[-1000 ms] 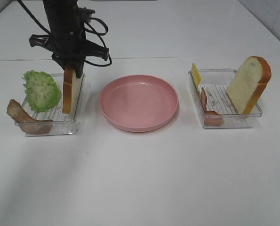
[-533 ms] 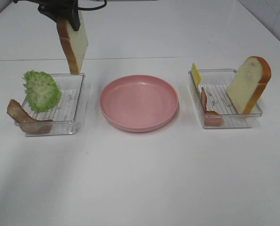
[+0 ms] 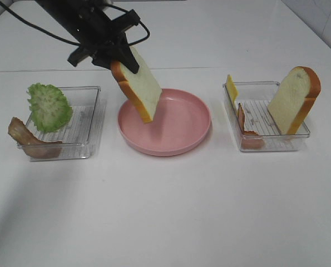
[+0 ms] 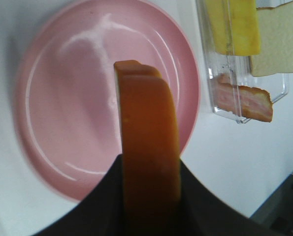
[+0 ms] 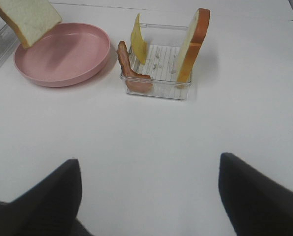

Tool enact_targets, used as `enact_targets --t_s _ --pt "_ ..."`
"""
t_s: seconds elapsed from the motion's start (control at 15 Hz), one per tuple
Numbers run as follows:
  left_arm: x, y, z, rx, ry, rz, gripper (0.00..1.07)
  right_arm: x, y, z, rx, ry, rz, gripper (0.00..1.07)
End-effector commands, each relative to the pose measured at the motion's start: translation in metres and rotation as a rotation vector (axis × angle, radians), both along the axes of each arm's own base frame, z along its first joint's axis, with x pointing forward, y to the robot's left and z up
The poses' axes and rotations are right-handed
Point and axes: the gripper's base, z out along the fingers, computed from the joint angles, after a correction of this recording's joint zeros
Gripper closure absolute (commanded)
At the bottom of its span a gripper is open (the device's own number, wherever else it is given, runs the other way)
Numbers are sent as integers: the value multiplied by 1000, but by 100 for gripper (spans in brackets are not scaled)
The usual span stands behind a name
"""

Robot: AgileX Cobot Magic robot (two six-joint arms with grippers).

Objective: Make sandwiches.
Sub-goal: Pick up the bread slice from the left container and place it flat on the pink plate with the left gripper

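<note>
1st slice carried over the plate, nothing laid down yet.
The left tool (image 3: pixel 116 55) is pinched on 1 bread slice (image 3: pixel 142 89) (soft white crumb, smooth orange-brown crust), which is held tilted above the left side of the glossy round pink plate (image 3: pixel 171 149), not set on it. The right tool (image 5: pixel 148 196) is spread wide and nothing is held. Left of the plate, frilly lettuce (image 3: pixel 49 105) and wavy bacon (image 3: pixel 31 142) are left in a clear ribbed tray (image 3: pixel 90 125); right of it, the 2nd slice (image 3: pixel 294 100), yellow cheese (image 3: pixel 231 89) and more bacon (image 3: pixel 246 130) are left in a 2nd tray (image 3: pixel 265 146).

Left arm (image 3: pixel 79 22): black housing, angular black wrist bracket. Thin black cables (image 3: pixel 15 18) alongside. Right gripper (image 5: pixel 148 161): matte black, blunt fingers (image 5: pixel 254 196).
</note>
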Motion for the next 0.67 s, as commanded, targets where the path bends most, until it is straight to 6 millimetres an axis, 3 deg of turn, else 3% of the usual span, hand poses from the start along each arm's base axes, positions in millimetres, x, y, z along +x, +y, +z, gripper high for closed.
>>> enact_targets --t_s 0.07,0.33,0.67 --pt "5 -12 -18 -114 28 -1 107 -1 0 0 7 -18 -11 34" --pt "14 -24 -55 -227 44 22 107 -1 0 0 7 -18 -11 34" --pt "12 -36 -83 -251 104 34 107 -1 0 0 6 -18 -11 34"
